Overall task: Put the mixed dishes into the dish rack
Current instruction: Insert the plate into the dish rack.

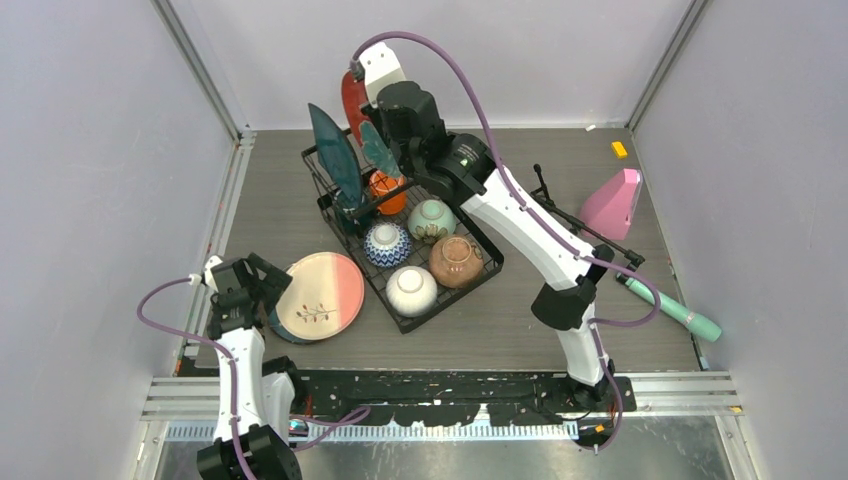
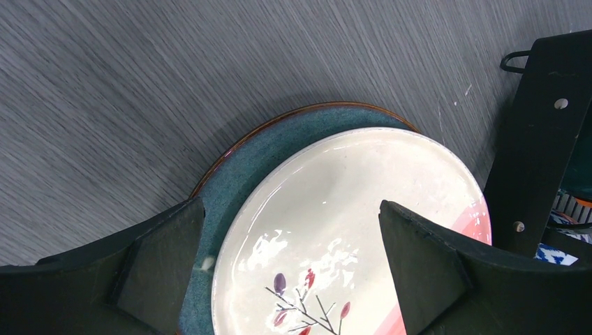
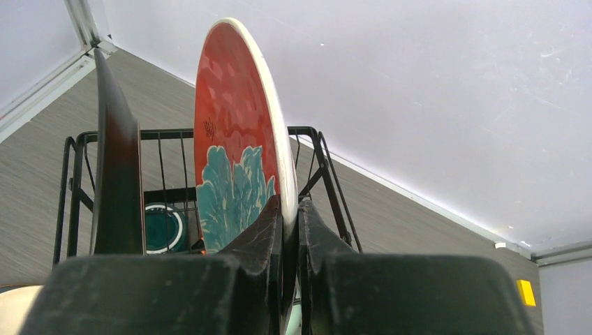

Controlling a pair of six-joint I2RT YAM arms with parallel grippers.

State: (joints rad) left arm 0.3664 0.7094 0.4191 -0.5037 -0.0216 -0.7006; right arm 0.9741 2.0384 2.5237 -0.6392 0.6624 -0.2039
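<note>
The red floral plate stands on edge at the dish rack's far end, its rim clamped in the right gripper's 2 jaws. The pink plate lies flat on a teal plate, under the left gripper's spread jaws.

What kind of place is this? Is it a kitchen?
Probably a robot test booth, not a kitchen: plain grey walls box in one wood-grain table, two robot arms are bolted along its near edge, and a black wire dish rack sits on it.
</note>
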